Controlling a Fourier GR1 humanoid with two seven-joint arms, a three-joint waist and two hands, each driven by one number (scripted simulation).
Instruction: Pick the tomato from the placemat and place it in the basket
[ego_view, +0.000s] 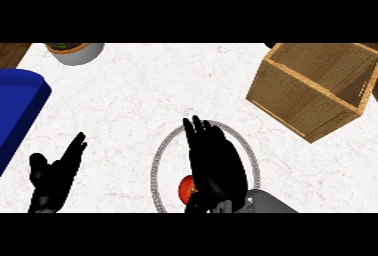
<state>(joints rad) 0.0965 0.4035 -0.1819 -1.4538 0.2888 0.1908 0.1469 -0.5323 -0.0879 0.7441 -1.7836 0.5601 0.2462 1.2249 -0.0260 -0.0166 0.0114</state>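
Right hand covers the tomato's right side on placemat.

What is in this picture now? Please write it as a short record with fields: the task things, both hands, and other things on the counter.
tomato: red, on the placemat, mostly hidden under the right hand
placemat: round, white with a grey rim, near the lower middle
basket: woven, open, tilted, at the upper right
right hand: over the tomato, fingers straight
left hand: open, resting at the lower left, fingers up
other things: blue object at the left edge; potted plant at the top left
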